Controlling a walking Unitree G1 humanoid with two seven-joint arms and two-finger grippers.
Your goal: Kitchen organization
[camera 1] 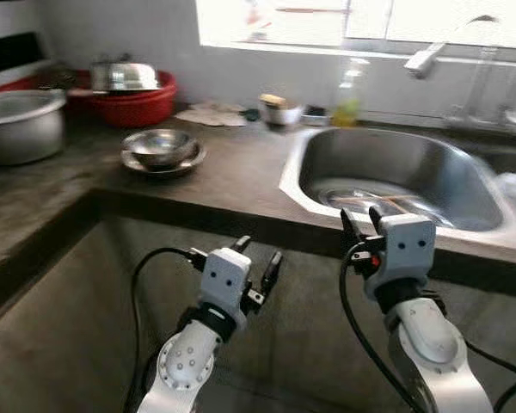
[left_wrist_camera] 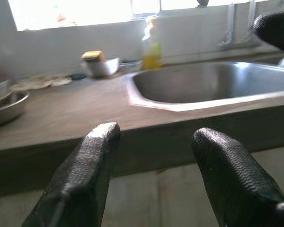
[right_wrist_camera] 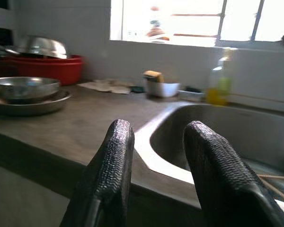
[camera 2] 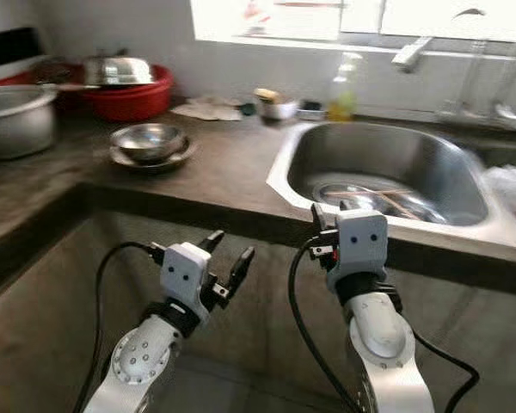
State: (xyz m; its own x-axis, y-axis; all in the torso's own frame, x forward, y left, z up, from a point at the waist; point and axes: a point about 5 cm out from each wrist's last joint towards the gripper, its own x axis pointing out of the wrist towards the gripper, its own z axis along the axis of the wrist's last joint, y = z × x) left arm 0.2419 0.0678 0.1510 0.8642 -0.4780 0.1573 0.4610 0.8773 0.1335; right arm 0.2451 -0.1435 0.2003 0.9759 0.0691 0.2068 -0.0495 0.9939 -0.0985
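Steel gleams from the sink [camera 1: 396, 176] set into the dark stone worktop [camera 1: 232, 172] ahead of me, with what look like thin sticks or utensils lying in its basin, though the blur makes them hard to name. Both my arms are raised in front of the worktop's front edge, grippers above the level of its surface. My left end effector [camera 1: 256, 262] hovers in front of the edge, left of the sink, its two black fingers [left_wrist_camera: 85, 170] spread apart and holding nothing. My right end effector [camera 1: 363, 222] sits higher, just at the sink's front rim, fingers parted with a narrower gap and also empty.

On the worktop to the left, a steel bowl [camera 1: 159, 146] rests inside a shallow steel plate [camera 1: 165, 163]. Behind them stands a red tub [camera 1: 138, 105] with a steel lid or bowl [camera 1: 123, 76] upturned on it. A large grey pot [camera 1: 17, 125] stands at the far left. Along the back wall, beneath a bright window, are a crumpled cloth [camera 1: 211, 114], a small white bowl [camera 1: 279, 112] holding a yellowish sponge, and a yellow soap bottle [camera 1: 347, 96]. A tap [camera 1: 430, 56] reaches over the sink.
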